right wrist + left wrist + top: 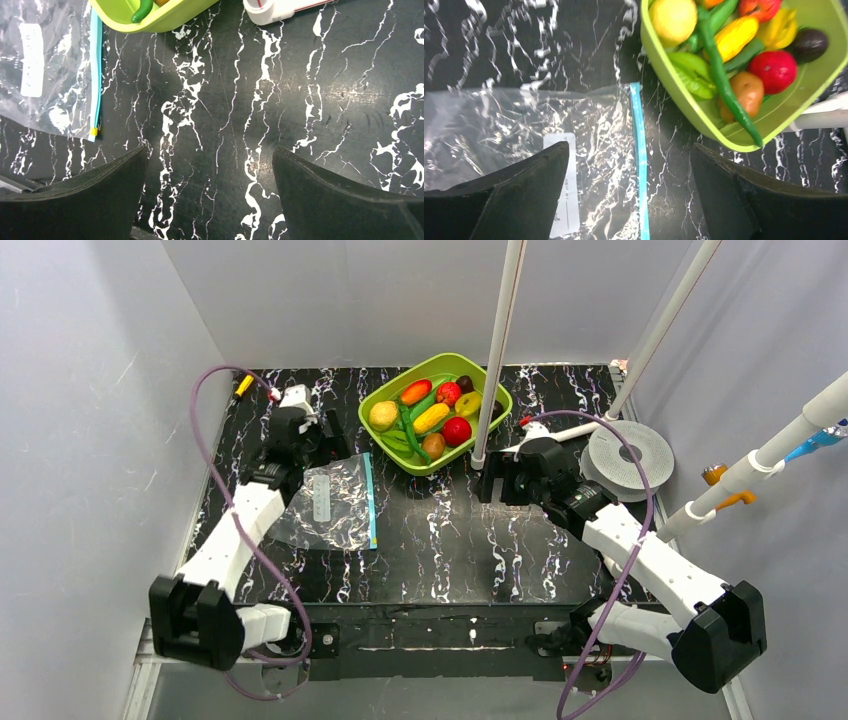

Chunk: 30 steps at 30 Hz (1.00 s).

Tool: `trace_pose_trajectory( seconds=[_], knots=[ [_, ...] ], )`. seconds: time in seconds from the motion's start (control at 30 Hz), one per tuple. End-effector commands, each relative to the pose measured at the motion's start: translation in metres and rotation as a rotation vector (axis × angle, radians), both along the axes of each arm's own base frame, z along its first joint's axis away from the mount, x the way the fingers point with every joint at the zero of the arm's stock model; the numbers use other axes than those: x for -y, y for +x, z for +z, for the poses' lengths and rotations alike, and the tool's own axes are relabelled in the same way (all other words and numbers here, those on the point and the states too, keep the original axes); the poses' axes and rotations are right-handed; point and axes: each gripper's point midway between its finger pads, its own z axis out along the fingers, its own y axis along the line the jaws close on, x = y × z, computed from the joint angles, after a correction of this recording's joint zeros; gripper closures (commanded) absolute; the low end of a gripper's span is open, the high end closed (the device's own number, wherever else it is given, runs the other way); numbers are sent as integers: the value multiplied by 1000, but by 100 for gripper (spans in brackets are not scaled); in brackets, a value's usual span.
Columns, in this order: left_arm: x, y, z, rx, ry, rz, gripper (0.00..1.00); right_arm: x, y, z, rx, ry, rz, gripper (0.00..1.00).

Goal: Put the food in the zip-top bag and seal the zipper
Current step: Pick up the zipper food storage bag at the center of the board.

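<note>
The clear zip-top bag lies flat and empty on the black marbled table, its white label facing up. Its blue-teal zipper runs along the right edge. The food is piled in a lime-green tray behind it. My left gripper is open and empty above the bag's far end. In the left wrist view my left gripper straddles the zipper, with the bag and the food in sight. My right gripper is open and empty over bare table.
A white pole stands on the table by the tray's right corner, and its base shows in the right wrist view. A grey round disc lies at the right. A small yellow object lies at the back left. White walls enclose the table.
</note>
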Motion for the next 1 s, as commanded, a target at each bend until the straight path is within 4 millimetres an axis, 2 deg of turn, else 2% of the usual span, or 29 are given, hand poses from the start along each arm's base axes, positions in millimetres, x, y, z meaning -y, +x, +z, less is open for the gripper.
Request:
trace_pose_trajectory(
  seconds=[0.0,0.17,0.43,0.63,0.77,0.8,0.83,0.97],
  knots=[
    [14,-2,-37,-229,-33,23,15,-16,2,18,42,88,37,0],
    [26,-8,-83,-462,95,31,22,-20,1,19,31,99,50,0],
    [54,-14,-120,-591,52,-18,25,-19,1,18,19,91,46,0],
    [58,-9,-144,-674,91,-47,43,-19,0,17,18,90,44,0],
    [50,-8,-157,-715,151,-32,41,-19,0,17,16,94,46,0],
    [49,-8,-161,-722,162,-31,40,-12,-11,60,132,170,52,0],
    [49,-8,-163,-726,171,-32,38,-19,-1,21,29,105,50,0],
    [50,-6,-174,-749,212,-39,36,-22,0,12,2,99,54,0]
  ],
)
